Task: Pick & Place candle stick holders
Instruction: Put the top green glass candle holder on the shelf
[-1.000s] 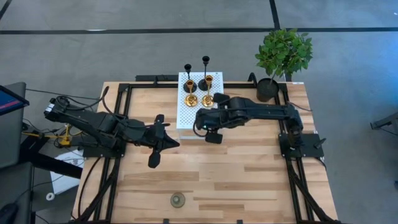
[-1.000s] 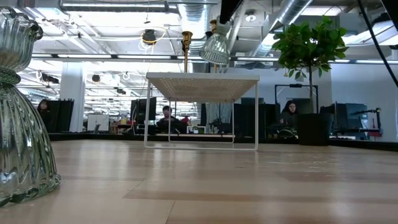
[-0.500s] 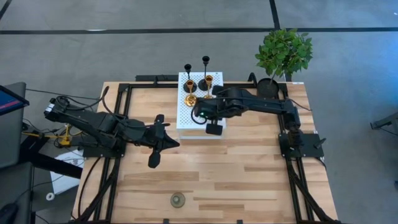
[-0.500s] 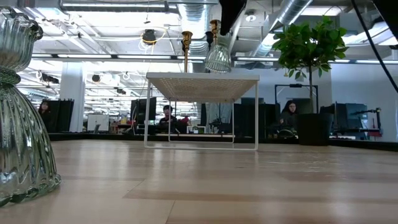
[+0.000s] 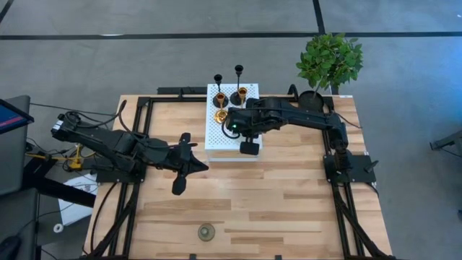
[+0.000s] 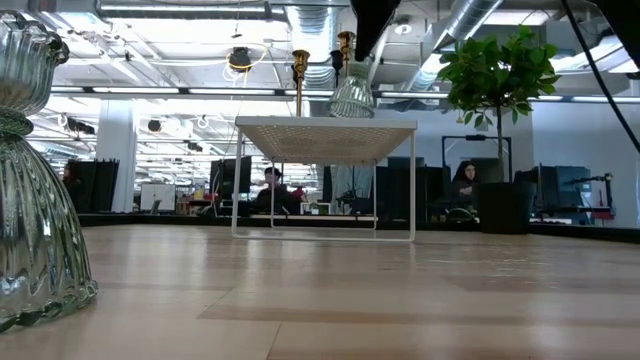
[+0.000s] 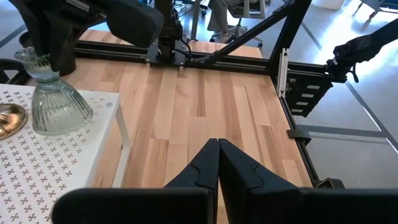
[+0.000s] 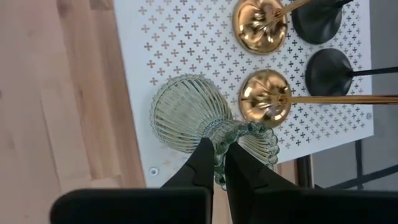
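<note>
My right gripper (image 5: pixel 232 129) is over the white perforated stand (image 5: pixel 216 139), shut on a ribbed grey-green glass candle stick holder (image 8: pixel 186 112). The holder stands upright on the stand's near part, as the left wrist view (image 7: pixel 55 104) shows. Two gold holders (image 8: pixel 266 94) (image 8: pixel 260 17) and two black holders (image 8: pixel 329 71) (image 8: pixel 317 18) stand behind it on the stand. The second grey-green holder (image 5: pixel 207 232) stands on its base near the table's near edge, large in the low view (image 6: pixel 35 170). My left gripper (image 5: pixel 202 167) is shut and empty over the table's left middle. My right gripper pinches the holder's narrow neck (image 8: pixel 222 132), just under its beaded cup rim, between its two fingers. The fingers come from above, pointing down. The holder is upright, with its wide ribbed base (image 7: pixel 59 115) on the white stand.
A potted plant (image 5: pixel 329 61) in a black pot (image 5: pixel 310 103) stands at the table's far right corner. Black frame rails (image 5: pixel 141 130) run along the table's left and right sides. Bare wood lies between the stand and the near holder. People sit at desks in the room behind (image 6: pixel 466 180).
My right gripper has carried the grey-green holder toward the table's far edge, from the stand's near edge to over the stand, and has gone down. The holder, which hung clear above the stand, now sits with its base on it. The gripper has stayed shut.
</note>
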Motion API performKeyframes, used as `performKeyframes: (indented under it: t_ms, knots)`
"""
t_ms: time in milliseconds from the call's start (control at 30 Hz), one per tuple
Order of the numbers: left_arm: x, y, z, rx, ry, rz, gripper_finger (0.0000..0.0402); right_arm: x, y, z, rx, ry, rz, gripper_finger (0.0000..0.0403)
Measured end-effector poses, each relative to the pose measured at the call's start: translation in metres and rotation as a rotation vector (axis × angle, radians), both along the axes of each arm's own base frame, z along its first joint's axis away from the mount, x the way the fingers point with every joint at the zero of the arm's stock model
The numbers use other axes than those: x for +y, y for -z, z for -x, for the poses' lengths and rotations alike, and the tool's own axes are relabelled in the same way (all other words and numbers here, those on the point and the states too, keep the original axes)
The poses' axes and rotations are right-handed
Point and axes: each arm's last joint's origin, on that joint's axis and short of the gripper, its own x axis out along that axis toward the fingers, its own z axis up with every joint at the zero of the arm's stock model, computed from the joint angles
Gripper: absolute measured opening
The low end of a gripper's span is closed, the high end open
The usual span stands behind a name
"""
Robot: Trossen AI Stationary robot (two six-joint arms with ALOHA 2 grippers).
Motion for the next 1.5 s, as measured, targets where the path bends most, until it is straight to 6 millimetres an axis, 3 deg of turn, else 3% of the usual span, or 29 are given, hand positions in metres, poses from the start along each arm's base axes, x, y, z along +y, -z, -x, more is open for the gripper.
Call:
performKeyframes:
  t_ms: [333, 667, 1067, 1500]
  knots:
    - [0.000, 0.000, 0.000, 0.000, 0.000, 0.000, 0.0008, -0.006, 0.019, -0.001, 0.079, 0.015, 0.009, 0.0005]
    - [0.000, 0.000, 0.000, 0.000, 0.000, 0.000, 0.0008, -0.006, 0.022, -0.001, 0.090, 0.017, 0.015, 0.0005]
    - [0.000, 0.000, 0.000, 0.002, 0.000, -0.001, 0.0008, -0.005, 0.027, -0.004, 0.099, 0.003, -0.017, 0.0115]
    - [0.000, 0.001, 0.000, 0.010, 0.000, -0.004, 0.0008, 0.003, 0.017, -0.004, 0.065, -0.017, -0.002, 0.0143]
